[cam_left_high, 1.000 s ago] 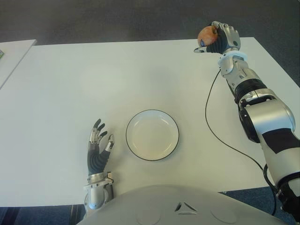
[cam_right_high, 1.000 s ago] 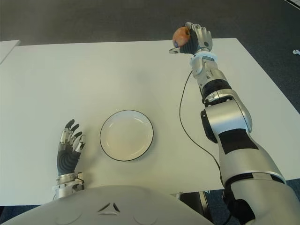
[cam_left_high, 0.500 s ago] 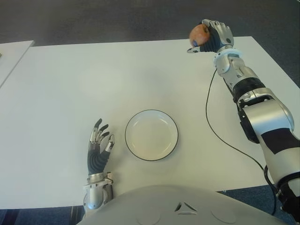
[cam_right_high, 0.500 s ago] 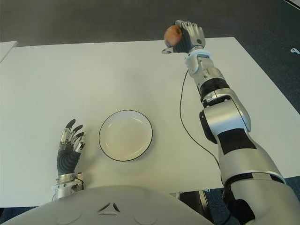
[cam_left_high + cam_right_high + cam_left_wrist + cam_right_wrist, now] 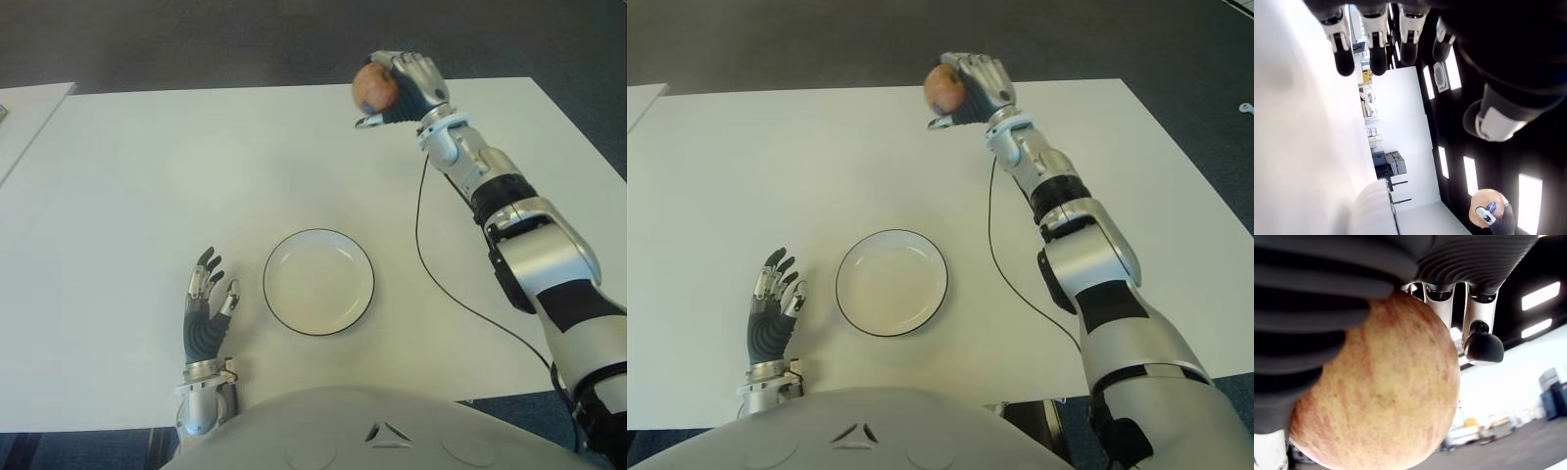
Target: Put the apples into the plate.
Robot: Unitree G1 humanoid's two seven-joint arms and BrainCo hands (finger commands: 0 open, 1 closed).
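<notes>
While one white table (image 5: 118, 196) is carrying a single plate (image 5: 318, 282), the right hand (image 5: 404, 86) is hovering above the table's far edge, beyond the plate, gripping the one apple (image 5: 374, 86) in curled fingers. Just left of the plate, the left hand (image 5: 206, 315) is hovering open, fingers spread.

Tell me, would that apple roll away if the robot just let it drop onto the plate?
Probably a little. The apple looks round and smooth, so it could roll. It seems firm, since the right hand curls fingers around it without denting it. The plate has a raised rim, which should likely keep it in.
</notes>
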